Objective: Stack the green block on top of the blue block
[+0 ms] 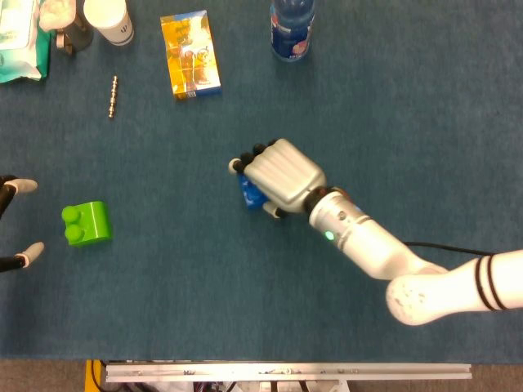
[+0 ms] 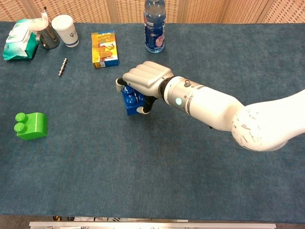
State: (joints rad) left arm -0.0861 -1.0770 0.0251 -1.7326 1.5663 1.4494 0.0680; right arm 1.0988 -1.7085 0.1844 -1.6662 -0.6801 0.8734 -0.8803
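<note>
1. A blue carpeted tabletop (image 2: 143, 181) fills both views, with wooden slat panels behind its far edge.
2. The right hand (image 2: 145, 78) reaches to the middle of the tabletop, fingers curled over the top of the blue block (image 2: 132, 102) and gripping it; in the head view the block (image 1: 250, 193) shows just under the hand (image 1: 279, 173).
3. The green block (image 2: 31, 125) sits near the left edge, studs pointing left, well apart from the blue one.
4. Only two fingertips of the left hand (image 1: 16, 220) show at the left edge in the head view, spread apart and holding nothing.
5. Along the far edge stand a water bottle (image 2: 155, 26), a yellow box (image 2: 105, 48), a paper cup (image 2: 66, 30) and a wipes pack (image 2: 19, 40).
</note>
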